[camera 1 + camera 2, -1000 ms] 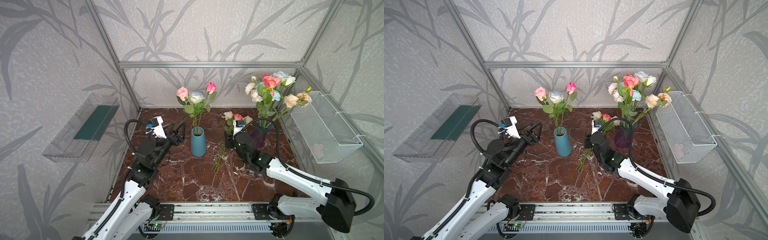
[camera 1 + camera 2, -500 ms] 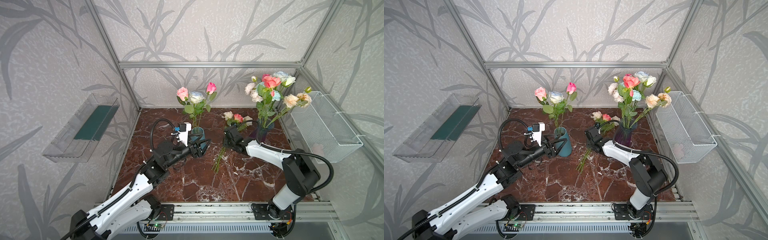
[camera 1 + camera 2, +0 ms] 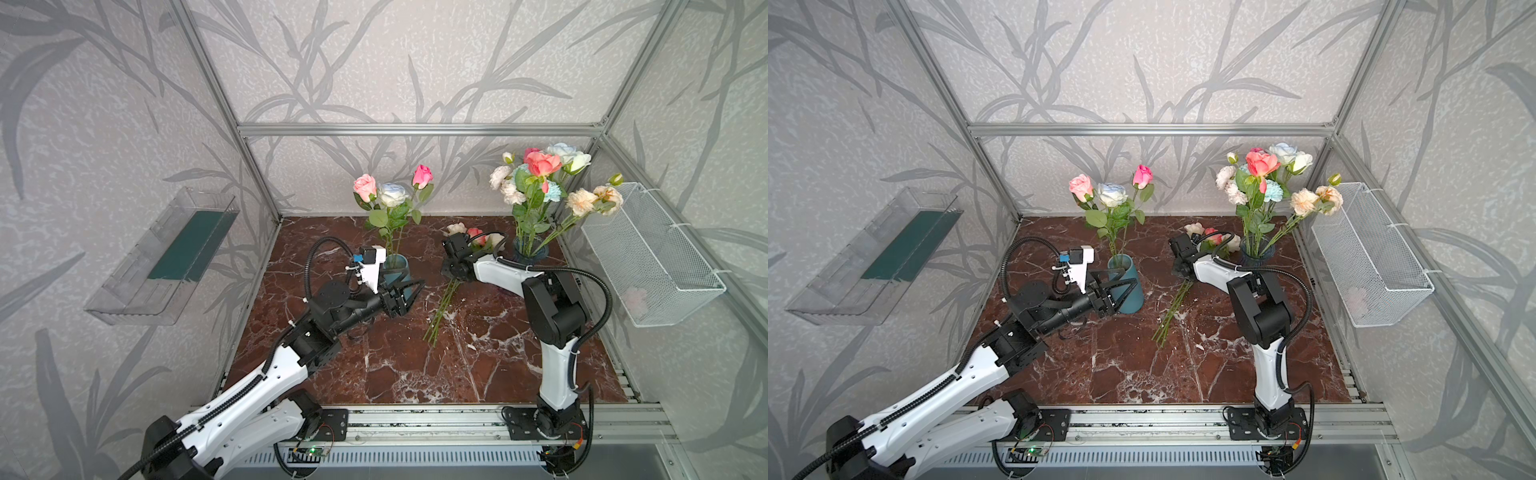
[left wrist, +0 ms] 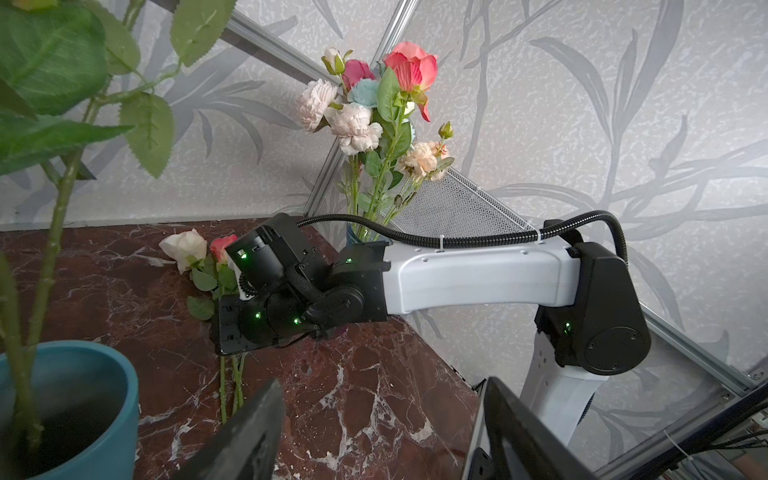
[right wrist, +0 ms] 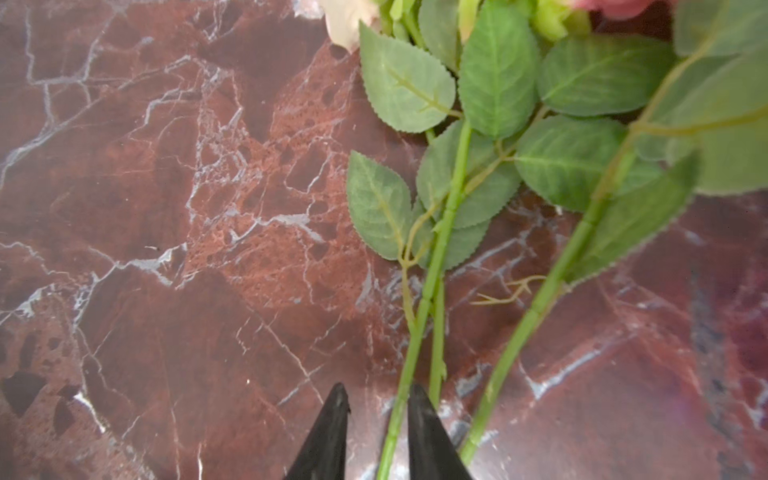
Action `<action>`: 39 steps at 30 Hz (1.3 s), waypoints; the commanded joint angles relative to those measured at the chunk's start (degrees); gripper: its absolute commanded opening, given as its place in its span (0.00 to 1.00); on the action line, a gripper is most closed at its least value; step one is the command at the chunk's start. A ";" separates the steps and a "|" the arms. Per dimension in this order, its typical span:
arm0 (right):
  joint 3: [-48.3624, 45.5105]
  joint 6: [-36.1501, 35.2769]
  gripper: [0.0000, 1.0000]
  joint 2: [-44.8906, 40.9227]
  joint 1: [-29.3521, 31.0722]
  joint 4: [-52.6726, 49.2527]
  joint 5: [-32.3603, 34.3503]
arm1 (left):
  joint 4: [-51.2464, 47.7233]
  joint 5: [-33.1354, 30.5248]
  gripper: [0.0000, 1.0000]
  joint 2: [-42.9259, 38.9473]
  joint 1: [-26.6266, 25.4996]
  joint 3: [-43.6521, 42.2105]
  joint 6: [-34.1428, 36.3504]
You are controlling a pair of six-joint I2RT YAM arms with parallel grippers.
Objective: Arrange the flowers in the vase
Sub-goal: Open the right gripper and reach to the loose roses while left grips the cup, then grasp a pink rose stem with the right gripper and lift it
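Three loose flowers [image 3: 441, 305] lie on the marble floor, with cream and pink blooms [image 3: 476, 235] at the far end. My right gripper [image 5: 378, 392] points down at their stems [image 5: 434, 266]. Its jaws are narrowly open. One green stem runs between them against one finger, with a gap to the other. A teal vase [image 3: 398, 266] holds three roses [image 3: 392, 194]. My left gripper [image 3: 406, 296] is open and empty just in front of that vase [image 4: 83, 395]. From the left wrist view its fingers [image 4: 249, 432] frame bare marble.
A dark glass vase [image 3: 532, 251] full of flowers [image 3: 540, 174] stands at the back right, close behind my right forearm [image 3: 498, 270]. A white wire basket [image 3: 652, 257] hangs on the right wall, and a clear tray [image 3: 166, 257] on the left wall.
My left arm has reached in from the left to the teal vase, its gripper staying open. My right arm has folded back, wrist down over the loose stems, and its jaws have narrowed.
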 commanded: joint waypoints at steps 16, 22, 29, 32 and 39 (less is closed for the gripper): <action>2.41 5.11 0.27 5.38 -0.22 -3.94 -1.54 | 0.26 -1.50 0.76 -0.63 -0.23 0.61 0.86; 2.12 5.46 0.12 5.50 -0.17 -3.18 -1.80 | 0.10 -2.01 0.76 -0.73 -0.13 0.54 1.28; -0.36 5.19 0.00 1.43 0.06 0.25 -5.25 | 0.00 -2.19 0.77 -0.89 -0.10 0.59 1.62; -2.83 4.91 0.00 -2.30 0.61 3.83 -6.96 | -0.15 -2.28 0.76 -0.86 -0.10 0.60 1.82; -10.51 3.87 0.00 -11.88 2.80 18.64 -11.49 | -0.48 -2.76 0.77 -1.15 0.06 0.63 2.54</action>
